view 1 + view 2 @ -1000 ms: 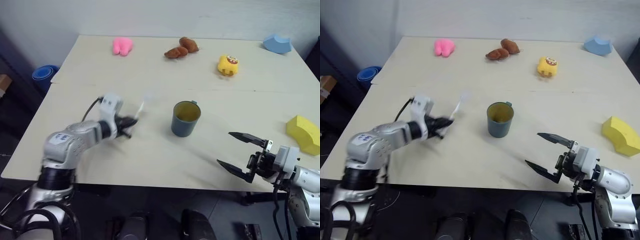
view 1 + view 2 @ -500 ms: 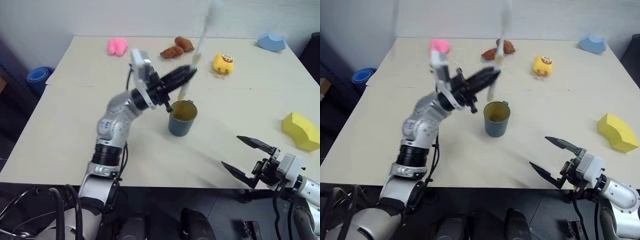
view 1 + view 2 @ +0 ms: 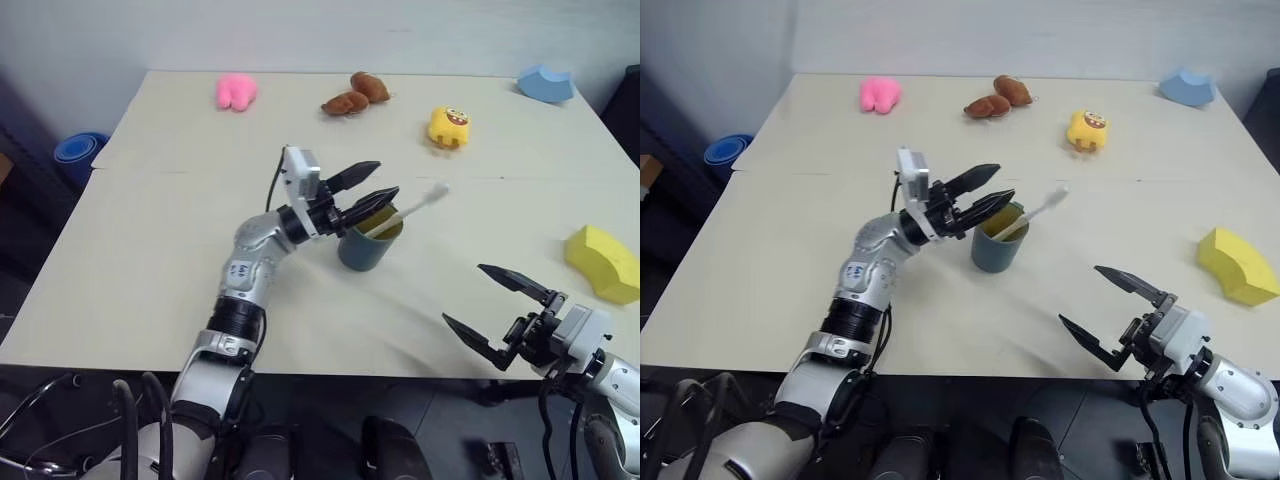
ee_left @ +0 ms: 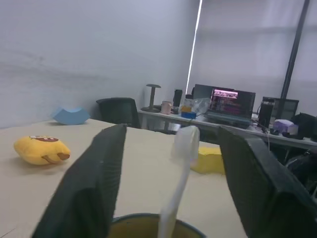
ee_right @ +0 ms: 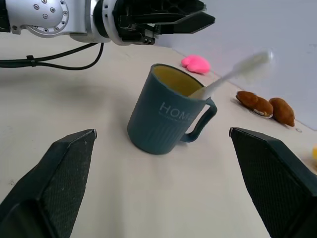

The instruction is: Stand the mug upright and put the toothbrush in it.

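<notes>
Both task things now sit together near the middle of the counter (image 3: 150, 250): the mug (image 3: 368, 240) stands upright, and the toothbrush (image 3: 405, 211) leans in it, its bristle head sticking out over the right rim. By the look of it the task is all but done. The left gripper (image 3: 372, 182) hovers just beside the mug's left rim with its fingers apart and nothing between them, the toothbrush shaft free in the gap as seen from the left wrist. The right gripper (image 3: 495, 300) waits at the near right edge, fingers wide apart and empty, well apart from the mug. The main risk lies in the left gripper's retreat: its lower finger sits close over the rim, so a careless pull could catch the rim or the leaning shaft and tip the mug or flick the toothbrush out. Farther off lie a pink toy (image 3: 236, 91), a brown toy (image 3: 358, 94), a yellow toy (image 3: 451, 127) and a yellow block (image 3: 604, 262).
</notes>
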`<state>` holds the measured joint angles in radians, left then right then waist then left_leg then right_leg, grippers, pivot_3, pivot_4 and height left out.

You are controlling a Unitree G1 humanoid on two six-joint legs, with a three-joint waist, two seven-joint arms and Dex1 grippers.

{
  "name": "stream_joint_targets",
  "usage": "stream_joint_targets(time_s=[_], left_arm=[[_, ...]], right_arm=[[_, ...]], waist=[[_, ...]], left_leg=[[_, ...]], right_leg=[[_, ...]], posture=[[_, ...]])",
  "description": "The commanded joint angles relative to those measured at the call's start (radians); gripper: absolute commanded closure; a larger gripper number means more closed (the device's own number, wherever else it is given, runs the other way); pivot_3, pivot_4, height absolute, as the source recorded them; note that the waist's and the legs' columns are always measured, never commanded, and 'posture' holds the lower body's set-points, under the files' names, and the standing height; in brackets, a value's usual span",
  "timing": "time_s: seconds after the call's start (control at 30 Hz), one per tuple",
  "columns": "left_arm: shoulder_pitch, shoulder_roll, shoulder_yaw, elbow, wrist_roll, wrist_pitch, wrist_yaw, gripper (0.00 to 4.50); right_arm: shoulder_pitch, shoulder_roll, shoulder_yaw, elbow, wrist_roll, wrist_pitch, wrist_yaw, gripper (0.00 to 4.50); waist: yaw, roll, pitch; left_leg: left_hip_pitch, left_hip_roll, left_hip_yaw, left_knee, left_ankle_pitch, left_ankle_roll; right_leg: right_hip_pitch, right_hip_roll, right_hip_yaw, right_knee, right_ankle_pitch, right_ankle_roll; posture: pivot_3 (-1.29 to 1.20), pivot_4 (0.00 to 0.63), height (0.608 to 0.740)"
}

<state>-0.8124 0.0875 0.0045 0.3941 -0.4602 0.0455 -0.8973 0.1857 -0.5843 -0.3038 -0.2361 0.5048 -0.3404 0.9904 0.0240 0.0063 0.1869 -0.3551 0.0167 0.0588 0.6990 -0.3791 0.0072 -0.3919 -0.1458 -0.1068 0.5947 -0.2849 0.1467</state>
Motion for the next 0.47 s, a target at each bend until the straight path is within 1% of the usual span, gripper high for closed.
stream_joint_targets(time_s=[0.03, 0.1, 0.2, 0.3, 0.4, 0.47], left_arm=[[0.083, 0.159, 0.029, -0.18, 0.03, 0.037, -0.03, 0.96], [0.159, 0.276, 0.05, -0.231, 0.061, 0.029, -0.054, 0.96], [0.256, 0.402, 0.093, -0.263, 0.072, 0.007, -0.081, 0.96], [0.398, 0.537, 0.145, -0.258, 0.1, -0.05, -0.139, 0.96], [0.555, 0.63, 0.19, -0.265, 0.117, -0.094, -0.169, 0.96], [0.643, 0.662, 0.219, -0.278, 0.135, -0.141, -0.17, 0.96]], right_arm=[[-0.003, -0.028, -0.038, -0.001, 0.017, -0.016, 0.021, 0.0], [-0.017, -0.049, -0.039, 0.029, 0.024, -0.007, 0.052, 0.0], [-0.044, -0.076, -0.032, 0.076, 0.034, 0.002, 0.095, 0.0], [-0.094, -0.104, -0.012, 0.15, 0.032, 0.013, 0.155, 0.0], [-0.149, -0.121, 0.008, 0.227, 0.022, 0.01, 0.213, 0.0], [-0.185, -0.129, 0.015, 0.272, 0.017, 0.004, 0.241, 0.0]], waist=[[-0.007, 0.001, 0.0], [-0.014, 0.001, -0.001], [-0.011, 0.001, -0.001], [-0.006, 0.001, 0.0], [-0.005, 0.001, 0.0], [-0.004, 0.001, 0.0]], left_leg=[[0.0, 0.0, 0.0, 0.0, 0.0, 0.0], [0.002, 0.001, 0.0, -0.001, 0.0, 0.0], [0.002, 0.001, -0.001, -0.001, 0.0, 0.0], [0.001, 0.001, -0.001, 0.0, 0.0, 0.0], [0.001, 0.001, 0.0, 0.0, 0.0, 0.0], [0.002, 0.001, -0.001, -0.001, 0.0, -0.001]], right_leg=[[0.0, 0.0, 0.0, 0.0, 0.0, 0.0], [0.0, 0.0, 0.0, 0.002, 0.0, 0.0], [0.0, 0.0, 0.0, 0.003, 0.0, 0.0], [0.0, -0.001, 0.0, 0.001, 0.0, 0.0], [0.0, -0.001, 0.0, 0.002, 0.0, 0.0], [0.0, -0.001, 0.0, 0.002, 0.0, 0.0]], posture=[[0.0, 0.15, 0.74], [0.0, 0.15, 0.74], [0.0, 0.15, 0.74], [0.0, 0.15, 0.74], [0.0, 0.15, 0.74], [0.0, 0.15, 0.74]])
